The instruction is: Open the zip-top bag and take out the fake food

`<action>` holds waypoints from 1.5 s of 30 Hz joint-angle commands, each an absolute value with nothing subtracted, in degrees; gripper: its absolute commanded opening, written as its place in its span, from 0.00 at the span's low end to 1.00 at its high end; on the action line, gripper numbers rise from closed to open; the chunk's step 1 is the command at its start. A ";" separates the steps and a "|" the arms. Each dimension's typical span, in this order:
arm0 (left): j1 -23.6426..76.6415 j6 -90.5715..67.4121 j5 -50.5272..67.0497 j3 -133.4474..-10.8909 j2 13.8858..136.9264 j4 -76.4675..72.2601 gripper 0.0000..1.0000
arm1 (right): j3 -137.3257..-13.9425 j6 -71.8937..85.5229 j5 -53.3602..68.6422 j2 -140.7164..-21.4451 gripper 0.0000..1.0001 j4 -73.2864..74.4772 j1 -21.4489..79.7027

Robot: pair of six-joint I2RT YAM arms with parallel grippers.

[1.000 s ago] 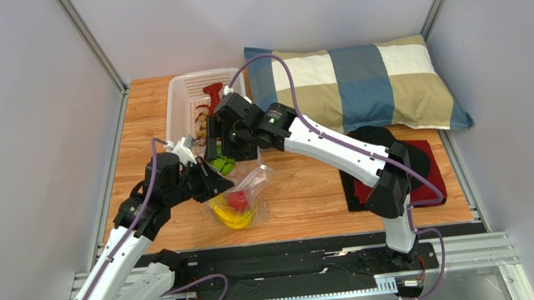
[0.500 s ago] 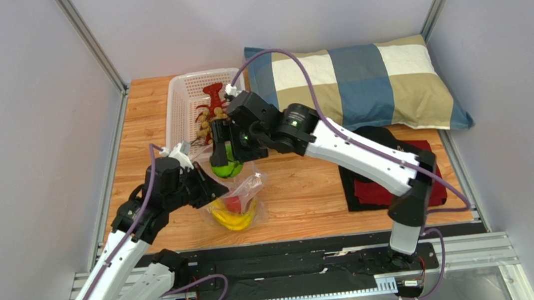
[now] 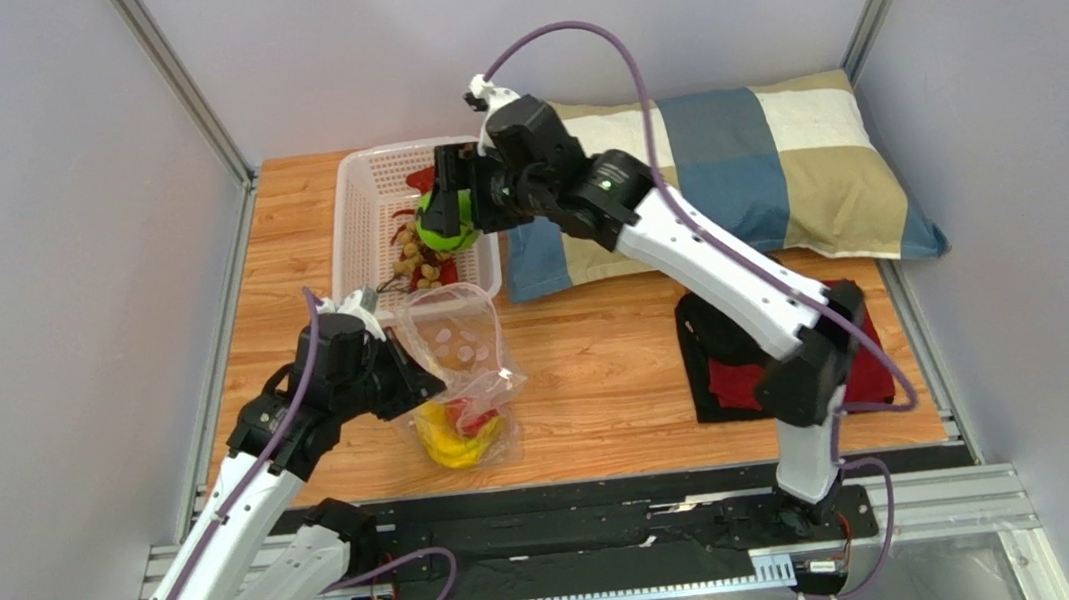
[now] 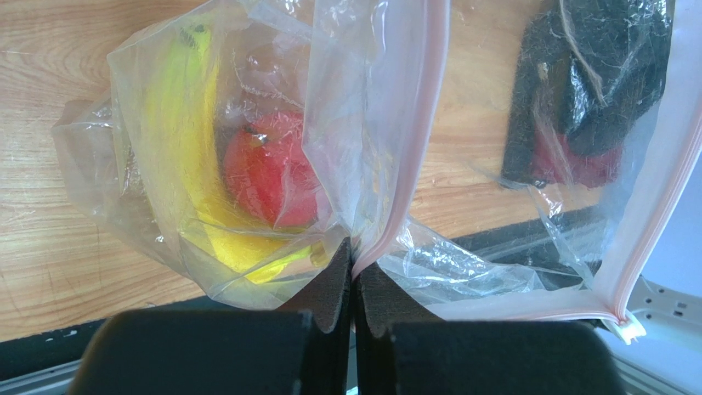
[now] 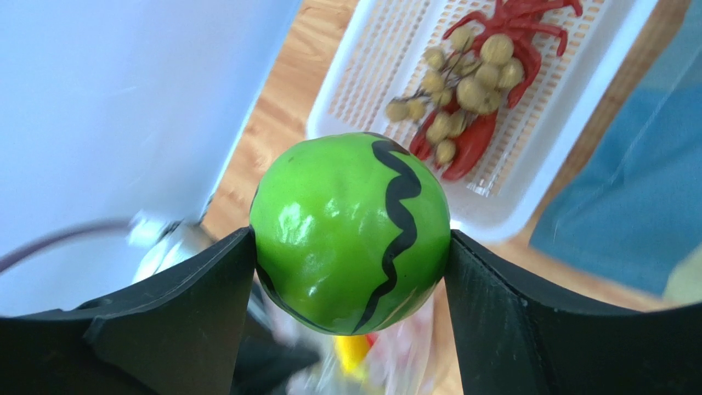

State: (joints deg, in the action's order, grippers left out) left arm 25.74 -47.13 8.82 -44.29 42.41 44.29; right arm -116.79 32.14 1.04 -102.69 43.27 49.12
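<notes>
The clear zip-top bag (image 3: 461,384) lies on the wooden table with its mouth open upward; a yellow banana bunch (image 4: 177,173) and a red round fruit (image 4: 272,169) are inside. My left gripper (image 4: 354,267) is shut on the bag's pinkish zip strip (image 4: 416,140). It also shows in the top view (image 3: 414,382). My right gripper (image 5: 350,239) is shut on the green striped ball (image 5: 350,230) and holds it above the white mesh basket (image 3: 369,225). The ball also shows in the top view (image 3: 442,225). A red lobster (image 5: 494,74) and a brownish grape cluster (image 5: 457,90) lie in the basket.
A checked pillow (image 3: 723,173) lies at the back right, right of the basket. A black and red cloth pad (image 3: 863,338) lies at the right by the right arm's base. Grey walls close in both sides.
My right gripper has lifted the green ball out of the bag and carried it back over the basket. The bag's mouth now stands open. My left gripper has kept its hold.
</notes>
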 commanded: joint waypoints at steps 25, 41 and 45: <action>25.49 -36.91 15.29 -53.78 47.54 41.93 0.00 | -137.11 18.64 3.25 -121.32 1.00 56.83 42.54; 26.98 -39.73 16.97 -58.01 56.78 35.51 0.00 | -114.61 20.63 12.04 -98.08 0.12 56.60 53.09; 26.98 -39.29 17.31 -58.18 53.18 34.81 0.00 | -114.78 21.80 13.53 -101.68 0.03 53.88 53.00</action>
State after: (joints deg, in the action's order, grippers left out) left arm 26.85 -39.13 17.10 -55.57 57.19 37.78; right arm -116.07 19.42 10.96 -96.05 56.25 53.82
